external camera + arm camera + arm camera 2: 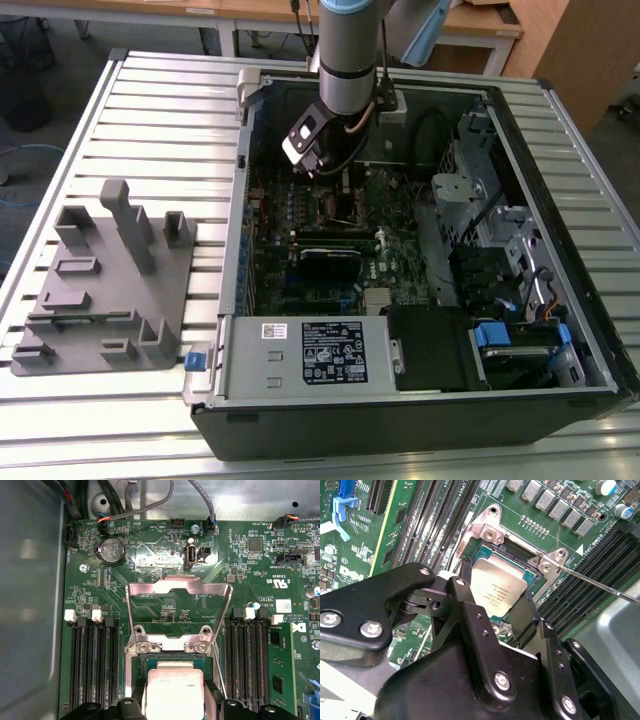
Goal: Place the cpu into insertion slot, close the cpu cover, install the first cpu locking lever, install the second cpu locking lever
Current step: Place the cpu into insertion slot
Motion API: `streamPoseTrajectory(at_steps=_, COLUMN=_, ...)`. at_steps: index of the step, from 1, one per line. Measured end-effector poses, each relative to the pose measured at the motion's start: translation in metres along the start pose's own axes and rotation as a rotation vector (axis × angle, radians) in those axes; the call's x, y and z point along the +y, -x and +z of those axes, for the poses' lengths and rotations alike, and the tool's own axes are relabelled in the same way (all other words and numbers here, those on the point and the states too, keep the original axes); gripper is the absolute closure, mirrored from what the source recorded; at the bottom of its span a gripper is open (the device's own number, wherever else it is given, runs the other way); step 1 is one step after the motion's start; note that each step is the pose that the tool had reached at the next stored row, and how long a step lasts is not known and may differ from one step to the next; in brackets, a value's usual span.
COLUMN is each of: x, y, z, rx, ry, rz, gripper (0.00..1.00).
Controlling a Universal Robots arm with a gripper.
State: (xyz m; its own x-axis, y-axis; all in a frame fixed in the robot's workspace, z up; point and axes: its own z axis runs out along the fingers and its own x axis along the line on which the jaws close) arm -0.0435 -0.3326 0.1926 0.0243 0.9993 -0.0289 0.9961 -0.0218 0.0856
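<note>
in the exterior view we see the arm reaching down into the open computer case, with the gripper low over the motherboard, right above the insertion slot. a grey fixture tray lies on the slatted table to the exterior view's left of the case, well apart from the work. in the second wrist view the cpu sits between the two black fingers, which we read as clenched on its opposite edges. it lies over the slot's dark centre, at or just above its seat, and we cannot tell whether it is fully down. a thin locking lever stands swung out, running from the socket's corner across the memory slots. in the first wrist view the cpu cover stands raised on its hinge beyond the chip, the board showing through its cut-out, so neither cover nor lever is closed yet. the chip looks roughly square to the silvery rim, with narrow dark margins on the two sides we can see. the danger we judge greatest is a skewed seat: if the chip is let go while tilted or a little off its keying, one corner could ride on the rim or press on the contacts below and bend them. a second risk is the chip lifting or sliding as the fingers part, should one pad cling to its edge. the raised cover could also tip forward onto the gripper, and the free lever lies close enough to be snagged.
</note>
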Motion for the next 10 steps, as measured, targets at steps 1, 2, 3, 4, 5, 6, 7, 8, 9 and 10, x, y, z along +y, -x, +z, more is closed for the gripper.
streamPoseTrajectory(at_steps=1, x=-0.0001, y=0.0001, z=-0.0001, rx=-0.0003, ry=-0.0002, rz=0.000, gripper=0.46)
streamPoseTrajectory(at_steps=2, x=-0.0001, y=0.0002, z=-0.0003, rx=-0.0006, ry=-0.0004, rz=0.000, gripper=0.46)
streamPoseTrajectory(at_steps=3, x=-0.0001, y=0.0002, z=-0.0003, rx=-0.0006, ry=-0.0003, rz=0.000, gripper=0.46)
streamPoseTrajectory(at_steps=4, x=-0.0001, y=0.0002, z=-0.0003, rx=-0.0005, ry=-0.0003, rz=0.000, gripper=0.46)
streamPoseTrajectory(at_steps=5, x=-0.0001, y=0.0002, z=-0.0003, rx=-0.0005, ry=-0.0003, rz=0.000, gripper=0.46)
streamPoseTrajectory(at_steps=6, x=-0.0001, y=0.0002, z=-0.0004, rx=-0.0005, ry=-0.0003, rz=0.000, gripper=0.46)
streamPoseTrajectory(at_steps=7, x=-0.0001, y=0.0002, z=-0.0004, rx=-0.0006, ry=-0.0003, rz=0.000, gripper=0.46)
streamPoseTrajectory(at_steps=8, x=-0.0001, y=0.0002, z=-0.0005, rx=-0.0006, ry=-0.0003, rz=0.000, gripper=0.46)
streamPoseTrajectory(at_steps=9, x=-0.0001, y=0.0002, z=-0.0005, rx=-0.0006, ry=-0.0003, rz=0.000, gripper=0.46)
streamPoseTrajectory(at_steps=10, x=-0.0001, y=0.0002, z=-0.0005, rx=-0.0010, ry=-0.0004, rz=0.000, gripper=0.46)
